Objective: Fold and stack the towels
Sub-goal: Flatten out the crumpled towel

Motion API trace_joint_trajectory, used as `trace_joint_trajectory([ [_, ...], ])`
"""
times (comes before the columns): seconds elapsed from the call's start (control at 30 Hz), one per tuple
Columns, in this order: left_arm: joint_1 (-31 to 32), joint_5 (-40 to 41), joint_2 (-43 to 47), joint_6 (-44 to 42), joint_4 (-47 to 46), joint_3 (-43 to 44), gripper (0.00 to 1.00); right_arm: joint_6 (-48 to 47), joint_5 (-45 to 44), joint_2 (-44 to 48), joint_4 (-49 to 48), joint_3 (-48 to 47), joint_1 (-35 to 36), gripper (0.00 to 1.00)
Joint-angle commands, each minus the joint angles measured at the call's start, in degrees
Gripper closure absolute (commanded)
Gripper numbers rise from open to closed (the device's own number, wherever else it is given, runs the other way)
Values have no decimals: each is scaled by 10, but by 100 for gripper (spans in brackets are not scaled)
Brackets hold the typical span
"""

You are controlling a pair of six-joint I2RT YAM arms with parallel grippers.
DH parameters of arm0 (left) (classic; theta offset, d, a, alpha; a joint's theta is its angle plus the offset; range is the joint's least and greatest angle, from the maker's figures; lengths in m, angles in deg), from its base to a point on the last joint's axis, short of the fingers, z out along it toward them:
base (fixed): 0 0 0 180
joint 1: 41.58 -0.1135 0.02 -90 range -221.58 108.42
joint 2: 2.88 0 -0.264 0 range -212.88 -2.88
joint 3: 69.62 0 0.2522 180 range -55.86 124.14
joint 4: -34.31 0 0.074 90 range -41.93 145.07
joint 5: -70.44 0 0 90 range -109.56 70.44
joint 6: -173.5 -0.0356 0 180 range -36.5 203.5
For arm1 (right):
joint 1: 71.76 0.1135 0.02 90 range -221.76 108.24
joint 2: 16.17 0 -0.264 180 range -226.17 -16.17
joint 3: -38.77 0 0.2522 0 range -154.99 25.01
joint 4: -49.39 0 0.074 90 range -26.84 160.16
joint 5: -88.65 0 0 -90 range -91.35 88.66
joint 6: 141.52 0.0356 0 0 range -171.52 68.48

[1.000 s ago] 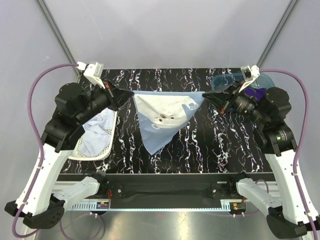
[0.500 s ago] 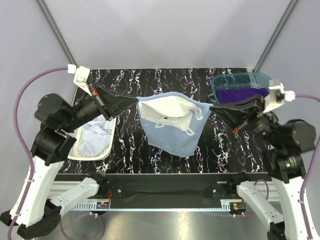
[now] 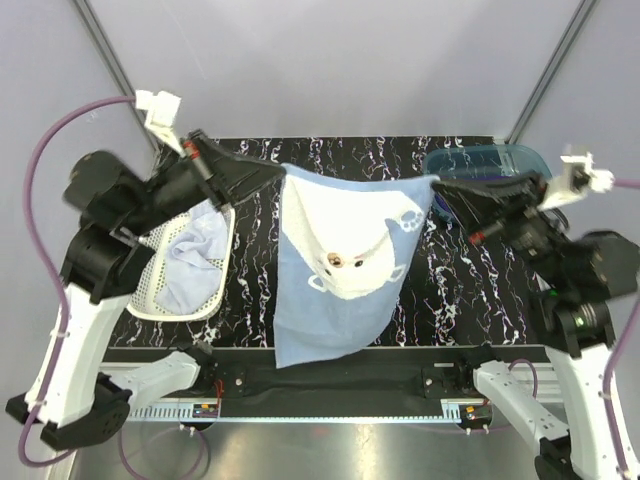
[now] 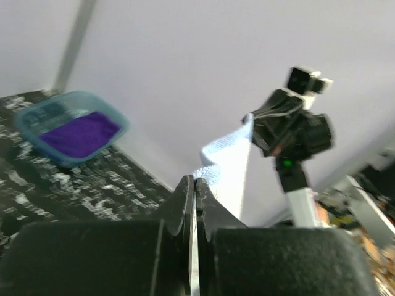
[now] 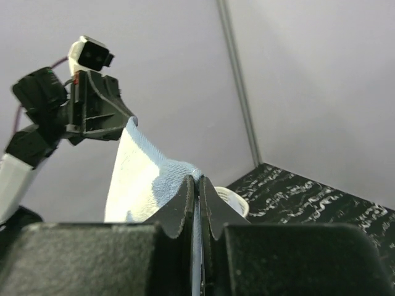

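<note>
I hold the bear-face towel [image 3: 335, 300] spread in the air, left gripper [image 3: 276, 172] and right gripper [image 3: 438, 184] each clamped on a top corner.

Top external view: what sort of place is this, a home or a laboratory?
Probably a robot test cell in a laboratory: plain grey walls with metal bars, a black marbled table, and the left claw and right claw holding a bear towel up between them.

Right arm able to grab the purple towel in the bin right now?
Probably not yet: right tool is shut on the bear towel. Otherwise the purple towel lies uncovered in the bin nearby.
</note>
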Motion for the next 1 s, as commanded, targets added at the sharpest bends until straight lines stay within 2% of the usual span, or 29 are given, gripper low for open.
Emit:
trace_joint_trajectory([
  [0.0,-6,88,-59,-66,92,22,100,-72,-69,-87,15,7,0,100],
  [0.07,-11,124,-106,-119,115,36,100,-89,-68,-157,9,4,0,100],
  [0.17,-50,116,-178,-151,135,41,100,-119,-66,-246,-16,-10,-1,100],
  [0.33,-113,144,-258,-171,53,-6,100,-155,-73,-376,-51,-42,-27,100],
  [0.37,-119,156,-281,-186,39,-4,100,-157,-56,-428,-61,-46,-41,100],
  [0.43,-137,153,-357,-206,37,20,100,-171,-37,-485,-105,-50,-50,100],
  [0.47,-143,142,-387,-223,54,37,100,-170,-8,-544,-119,-54,-55,100],
  [0.5,-154,138,-456,-230,69,61,100,-166,-2,-573,-129,-65,-66,100],
  [0.63,-185,75,-593,-233,86,183,100,-149,19,-690,-164,-147,-90,100],
  [0.73,-193,48,-662,-251,60,232,100,-133,44,-765,-187,-218,-103,100],
  [0.83,-196,46,-694,-267,36,263,100,-140,88,-844,-181,-278,-110,100],
  [0.97,-197,39,-695,-272,13,242,100,-159,105,-870,-187,-279,-114,100],
])
